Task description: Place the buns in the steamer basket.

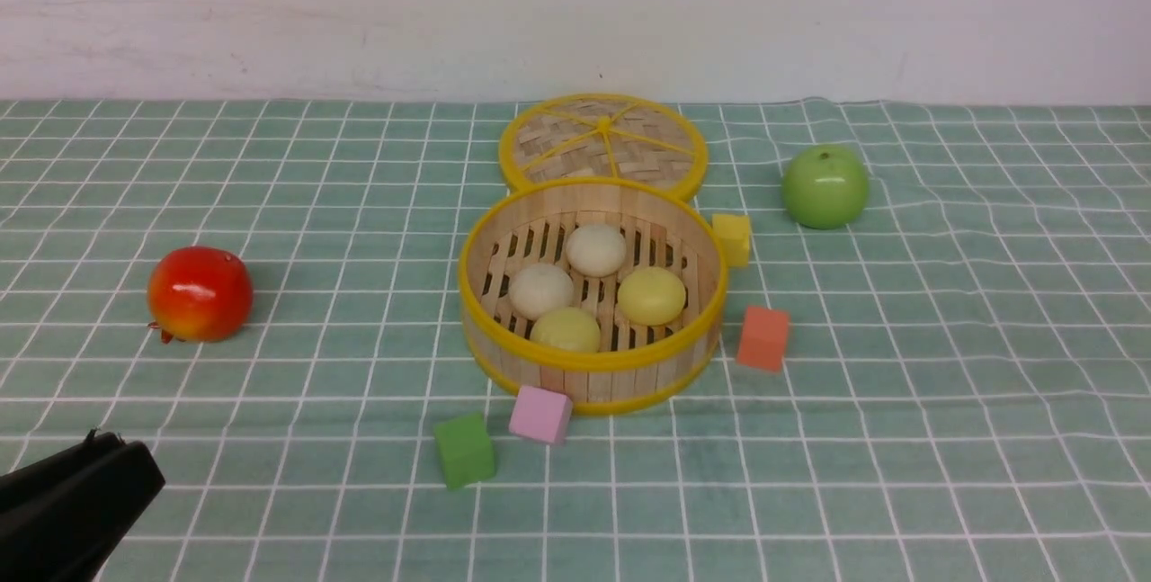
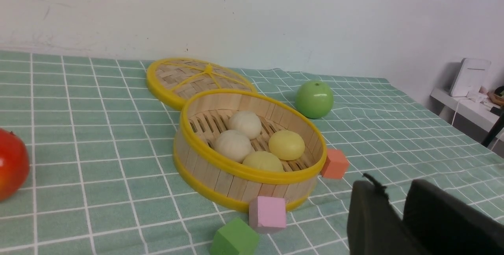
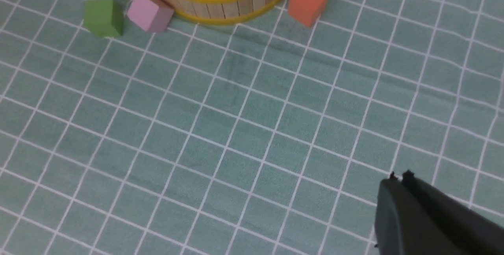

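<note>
The steamer basket (image 1: 584,380) stands mid-table, a round bamboo ring with yellow rims. Several buns lie on its slatted floor: two cream-white buns (image 1: 594,249) (image 1: 540,290) and two pale yellow buns (image 1: 651,295) (image 1: 566,328). The left wrist view shows the same basket (image 2: 220,180) with the buns inside. My left gripper (image 1: 130,461) hangs high at the near left, far from the basket; its black fingers (image 2: 370,215) stand slightly apart with nothing between them. My right gripper (image 3: 399,177) hangs over bare cloth near the basket's front, fingers pressed together and empty. It is out of the front view.
The flat woven lid (image 1: 602,139) lies behind the basket. A green apple (image 1: 825,186) sits at the back right and a red fruit (image 1: 199,294) at the left. Yellow (image 1: 732,238), orange (image 1: 763,338), pink (image 1: 540,414) and green (image 1: 465,449) cubes ring the basket.
</note>
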You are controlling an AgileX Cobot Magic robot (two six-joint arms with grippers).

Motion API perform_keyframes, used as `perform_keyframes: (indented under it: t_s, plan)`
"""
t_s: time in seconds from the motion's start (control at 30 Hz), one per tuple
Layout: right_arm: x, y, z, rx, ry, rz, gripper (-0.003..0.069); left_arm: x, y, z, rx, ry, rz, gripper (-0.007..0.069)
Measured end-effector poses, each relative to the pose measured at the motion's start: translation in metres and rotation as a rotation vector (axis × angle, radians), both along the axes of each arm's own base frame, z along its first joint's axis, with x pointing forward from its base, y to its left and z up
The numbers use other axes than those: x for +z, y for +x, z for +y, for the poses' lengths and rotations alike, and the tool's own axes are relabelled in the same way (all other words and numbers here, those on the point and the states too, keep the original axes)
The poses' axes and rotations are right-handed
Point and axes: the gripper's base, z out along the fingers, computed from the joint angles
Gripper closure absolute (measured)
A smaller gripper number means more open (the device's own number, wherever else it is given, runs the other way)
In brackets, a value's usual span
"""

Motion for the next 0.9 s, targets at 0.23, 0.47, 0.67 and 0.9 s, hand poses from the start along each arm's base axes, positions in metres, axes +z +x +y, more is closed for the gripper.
perform_keyframes:
  t_s: [0.23,0.47,0.67,0.9]
  plan:
    - [-0.076,-0.045,-0.033,-0.108,0.005,-0.388,0.0675,0.0,0.0,0.0,0.0,0.0,0.0,0.0487]
    - [-0.209,-0.075,-0.047,-0.242,0.005,-0.553,0.0673,0.0,0.0,0.0,0.0,0.0,0.0,0.0478]
    - [-0.253,-0.084,-0.05,-0.304,-0.01,-0.553,0.0673,0.0,0.0,0.0,0.0,0.0,0.0,0.047]
    - [-0.254,-0.084,-0.05,-0.307,0.007,-0.548,0.0669,0.0,0.0,0.0,0.0,0.0,0.0,0.0461]
